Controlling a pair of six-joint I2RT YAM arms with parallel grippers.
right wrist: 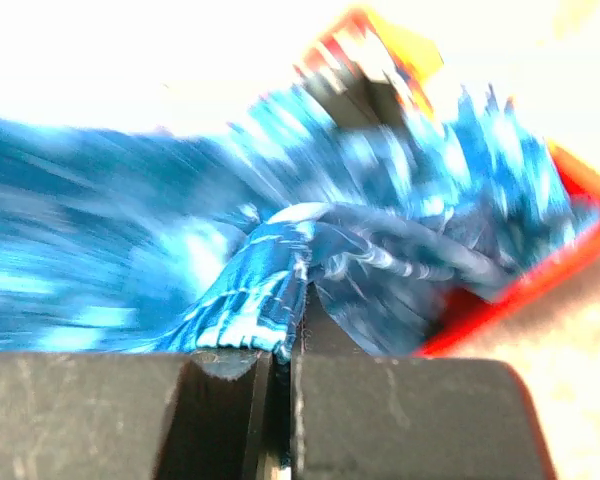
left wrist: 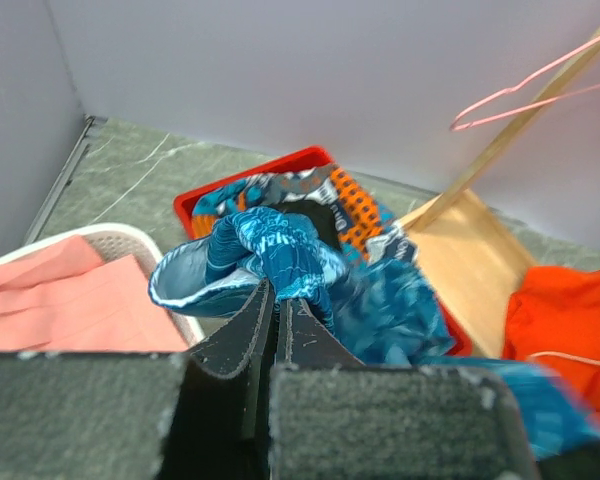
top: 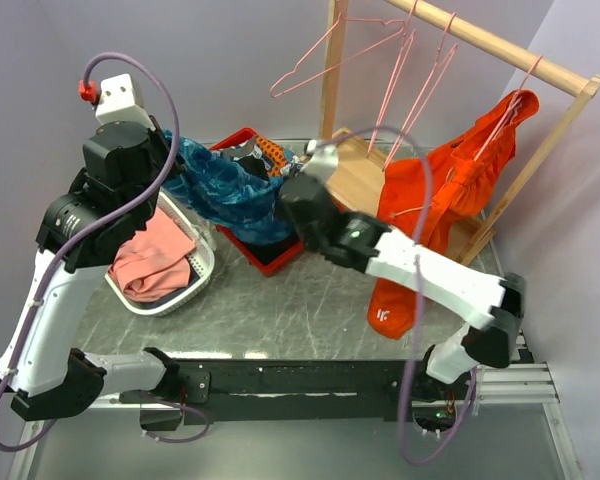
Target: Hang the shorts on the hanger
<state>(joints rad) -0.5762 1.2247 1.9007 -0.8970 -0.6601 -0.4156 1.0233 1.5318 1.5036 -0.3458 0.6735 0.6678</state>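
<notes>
1. My left gripper (left wrist: 278,300) has its fingers pressed together on a bunched fold of the shorts (top: 230,190).
2. My right gripper (right wrist: 280,345) is clamped on the teal fabric too, at the other end. That wrist view is blurred.
3. The shorts hang stretched between the two grippers, sagging over the red tray (top: 270,258), just beside the white basket (top: 195,280).
4. The hanger (top: 310,79) hangs from the wooden rail (top: 500,50), up and to the right, apart from the shorts.
5. An orange garment (top: 450,180) hangs at the rail's right end.
</notes>
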